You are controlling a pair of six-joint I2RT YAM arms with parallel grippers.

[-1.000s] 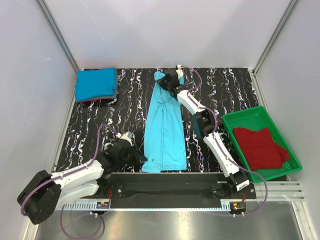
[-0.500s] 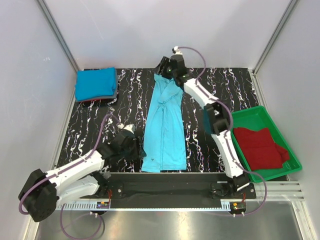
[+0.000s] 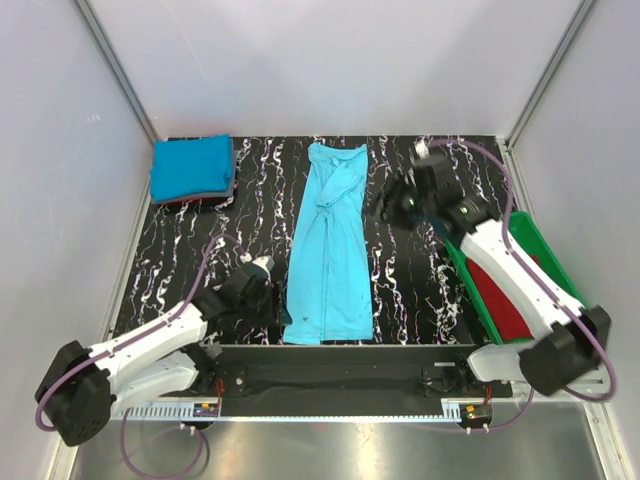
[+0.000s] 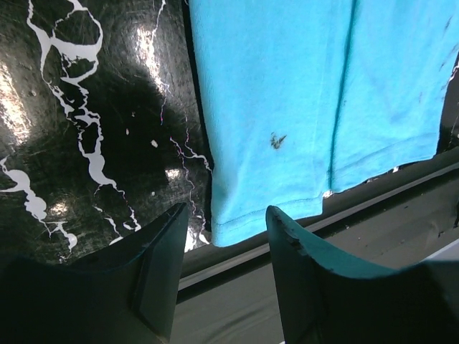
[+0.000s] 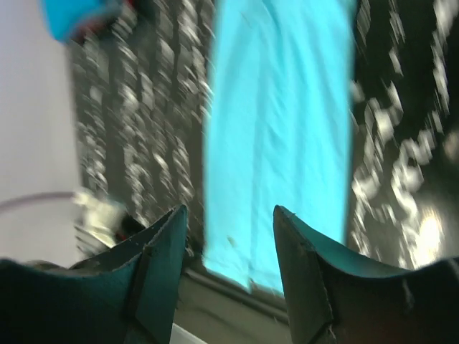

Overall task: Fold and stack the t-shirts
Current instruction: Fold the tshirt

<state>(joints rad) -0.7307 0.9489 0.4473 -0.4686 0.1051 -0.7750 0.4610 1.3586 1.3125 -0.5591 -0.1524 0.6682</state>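
A light turquoise t-shirt lies folded lengthwise into a long strip down the middle of the table. My left gripper is low beside its near left corner, open and empty. In the left wrist view the hem lies just beyond the left gripper. My right gripper hovers right of the shirt's upper half. The right wrist view is blurred and shows the right gripper open, with the strip below. A deeper blue folded shirt tops a stack at the back left. A dark red shirt lies in the tray.
The green plastic tray stands at the right, partly covered by my right arm. Grey and dark red edges show under the blue stack. White walls close in the table on three sides, and a black rail runs along the near edge.
My right gripper let go of the shirt's far end, opened and swung back to the right. My left gripper opened and backed slightly off the near corner. The shirt now lies flat.
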